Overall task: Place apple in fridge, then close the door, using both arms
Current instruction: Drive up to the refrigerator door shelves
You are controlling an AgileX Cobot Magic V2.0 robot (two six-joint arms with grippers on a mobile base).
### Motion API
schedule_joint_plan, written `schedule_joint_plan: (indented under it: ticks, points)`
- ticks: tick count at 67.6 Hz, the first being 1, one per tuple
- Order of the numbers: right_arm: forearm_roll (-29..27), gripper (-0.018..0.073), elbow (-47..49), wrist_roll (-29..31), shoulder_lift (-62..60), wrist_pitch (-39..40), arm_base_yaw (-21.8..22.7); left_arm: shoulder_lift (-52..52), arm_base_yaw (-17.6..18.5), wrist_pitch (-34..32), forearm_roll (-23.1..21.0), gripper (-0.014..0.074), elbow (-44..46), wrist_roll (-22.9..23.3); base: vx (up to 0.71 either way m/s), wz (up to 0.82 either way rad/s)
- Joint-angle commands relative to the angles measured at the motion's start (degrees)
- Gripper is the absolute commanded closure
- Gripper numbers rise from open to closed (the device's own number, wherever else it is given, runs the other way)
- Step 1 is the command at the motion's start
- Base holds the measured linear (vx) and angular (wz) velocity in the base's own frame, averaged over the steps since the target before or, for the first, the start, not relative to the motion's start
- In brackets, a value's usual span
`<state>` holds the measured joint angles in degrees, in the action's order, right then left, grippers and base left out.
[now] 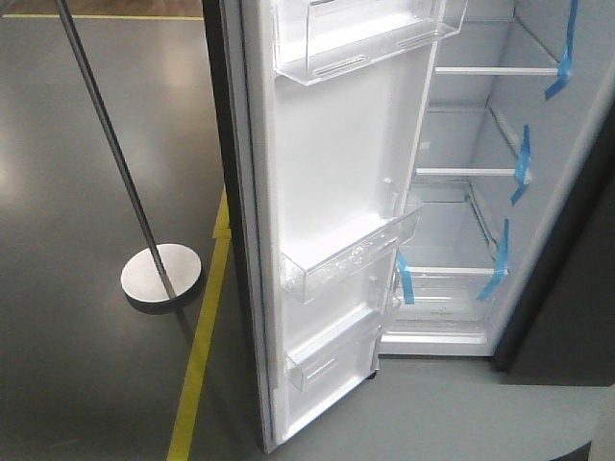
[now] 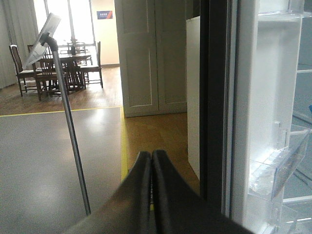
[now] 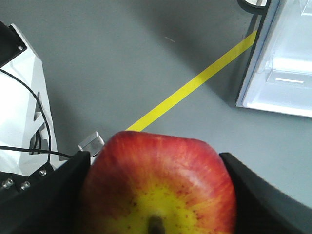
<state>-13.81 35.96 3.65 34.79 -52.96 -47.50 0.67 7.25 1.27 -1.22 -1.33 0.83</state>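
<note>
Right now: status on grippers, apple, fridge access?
Left gripper shut, empty. Right gripper shut on apple. Door open, fridge interior unobstructed. Pole stand outside door, apart.

Apple (image 3: 158,185): red skin with fine darker streaks; yellow patch with red speckles around the stem.
Fridge (image 1: 461,206): white lining, white shelves; blue tape strips (image 1: 520,165).
Door (image 1: 332,163): white inner face, dark grey edge; clear bins (image 1: 351,257).
Floor (image 1: 67,192): glossy grey, crossed by yellow line (image 1: 197,370).
Stand (image 1: 160,274): silver.
Room doors (image 2: 141,58): white, panelled.
Wooden floor (image 2: 161,136): warm brown.
</note>
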Motion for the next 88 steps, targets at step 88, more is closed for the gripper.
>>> schedule_joint_plan:
  ticks: [88]
  points:
    - [-0.72,0.0347,1.47,0.37,-0.08,3.1,0.04,0.78,0.21,-4.18,-0.03,0.0603,-0.74,0.31,0.11,-0.01]
